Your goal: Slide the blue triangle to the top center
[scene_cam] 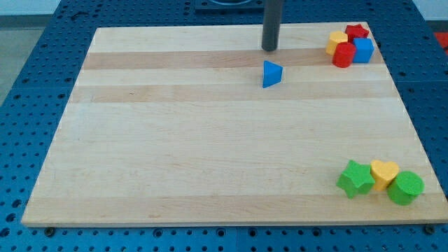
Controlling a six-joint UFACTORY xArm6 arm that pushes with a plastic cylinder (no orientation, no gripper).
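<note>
The blue triangle [271,73] lies on the wooden board [175,140] in its upper middle part, a little right of centre. My rod comes down from the view's top and my tip [270,49] rests on the board just above the triangle, with a small gap between them. Nothing touches the triangle.
At the top right corner sits a tight cluster: a red star [357,31], a yellow block [337,41], a red block [344,55] and a blue cube [362,50]. At the bottom right stand a green star [355,178], a yellow heart [384,171] and a green cylinder [405,187].
</note>
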